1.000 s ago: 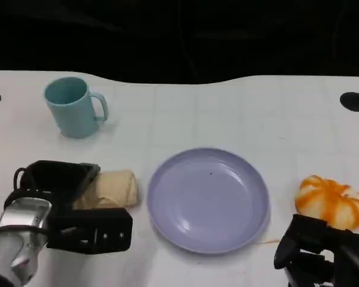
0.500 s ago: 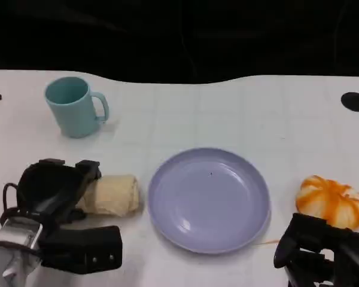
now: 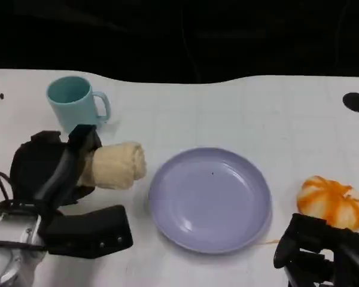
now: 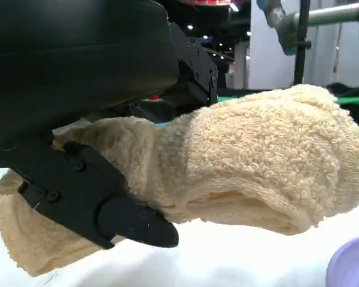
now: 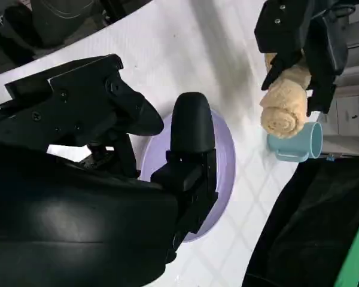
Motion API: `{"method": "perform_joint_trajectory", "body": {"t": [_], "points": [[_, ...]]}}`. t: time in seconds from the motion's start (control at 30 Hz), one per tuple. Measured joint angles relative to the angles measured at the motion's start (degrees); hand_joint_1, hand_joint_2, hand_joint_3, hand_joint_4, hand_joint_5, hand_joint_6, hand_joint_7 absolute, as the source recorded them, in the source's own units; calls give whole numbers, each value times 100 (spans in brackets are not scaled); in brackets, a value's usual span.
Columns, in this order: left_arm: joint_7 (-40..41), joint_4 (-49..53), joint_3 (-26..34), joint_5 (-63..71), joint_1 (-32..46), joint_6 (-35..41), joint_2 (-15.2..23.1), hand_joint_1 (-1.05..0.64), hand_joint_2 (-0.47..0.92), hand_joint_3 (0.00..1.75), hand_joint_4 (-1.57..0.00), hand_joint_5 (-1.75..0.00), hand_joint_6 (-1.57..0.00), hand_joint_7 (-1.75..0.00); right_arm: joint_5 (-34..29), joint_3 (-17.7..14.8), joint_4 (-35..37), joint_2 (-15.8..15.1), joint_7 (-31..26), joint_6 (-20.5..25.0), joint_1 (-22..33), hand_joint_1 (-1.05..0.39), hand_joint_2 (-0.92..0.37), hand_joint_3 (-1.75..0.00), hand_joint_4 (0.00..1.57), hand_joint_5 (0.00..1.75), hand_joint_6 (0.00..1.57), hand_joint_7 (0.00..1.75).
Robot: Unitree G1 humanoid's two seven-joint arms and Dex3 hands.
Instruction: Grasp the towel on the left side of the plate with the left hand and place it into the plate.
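We have the towel (image 3: 115, 165) gripped in our left hand (image 3: 51, 170), so the grasp looks done and the carry is the step in hand. The roll sits between cup (image 3: 76, 104) and plate (image 3: 209, 200), just left of the plate's rim; the left wrist view shows pale table under its drooping end, so we judge it raised off the table. In that view our fingers (image 4: 96, 197) wrap the roll on both sides, pinching its near half while the far half sticks out free. Next we need to swing the left arm toward the plate until the towel hangs over the middle of it, then lower and let go; the loose end may catch the rim if we travel low.

Our right hand (image 3: 314, 248) is held well above the table, near the pumpkin (image 3: 332, 200), holding nothing. Its fingers (image 5: 191, 128) look partly curled; whether spread or closed, we cannot tell.
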Motion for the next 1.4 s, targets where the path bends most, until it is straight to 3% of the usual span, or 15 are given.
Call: {"method": "perform_joint_trajectory", "body": {"t": [0.33,0.5,0.73,0.83,0.93,1.07,1.1,1.2,1.27,1.3,1.33,1.4], "points": [[-912,-706,-260,7,-289,249,-503,-22,43,98,-92,-175,-62,-175,-14,11,-13,0,-8,29,2,-5,-70,-102,68,175,57,155],[-1527,-736,-522,1,-608,319,-844,-22,49,84,-88,-175,-63,-175,-15,11,-44,-1,-7,28,12,-6,-69,-102,69,175,57,155],[-1822,-407,-920,117,-945,519,-1357,-25,56,71,-89,-175,-67,-168,-8,8,-64,-3,-3,28,36,-6,-69,-103,69,175,58,156],[-1904,-255,-1067,179,-1054,637,-1548,-24,56,65,-90,-175,-66,-173,-2,6,-79,-4,-2,28,40,-6,-69,-103,69,175,58,156],[-1900,-70,-1169,178,-1090,661,-1733,-25,64,57,-90,-175,-71,-156,-3,6,-82,-6,1,28,43,-6,-69,-103,69,175,58,156],[-1911,125,-1250,155,-1108,655,-1878,-23,59,80,-88,-175,-87,-99,3,4,-82,-7,0,30,43,-6,-69,-103,69,175,58,156],[-1931,144,-1261,145,-1114,655,-1895,-23,58,81,-88,-175,-89,-93,5,4,-82,-7,0,30,43,-6,-69,-103,68,175,58,155],[-1992,198,-1308,122,-1189,654,-1933,-24,65,66,-82,-170,-95,-66,2,4,-81,-7,0,30,43,-6,-68,-103,68,175,58,155],[-2087,215,-1315,60,-1211,654,-1949,-27,78,45,-74,-148,-95,-52,-6,7,-82,-7,-3,30,42,-5,-68,-103,68,175,58,155],[-2153,217,-1317,1,-1211,652,-1952,-34,86,31,-63,-123,-81,-34,-9,7,-81,-7,-3,30,42,-5,-68,-103,68,175,58,155],[-2283,207,-1316,-68,-1211,651,-1951,-37,89,27,-59,-111,-75,-25,-13,7,-81,-7,-3,29,42,-5,-68,-103,68,175,58,155],[-2673,106,-1326,-105,-1210,717,-1926,-50,91,22,-46,-61,-51,-6,-21,8,-81,-7,-3,29,40,-6,-68,-103,68,175,58,155]]}}
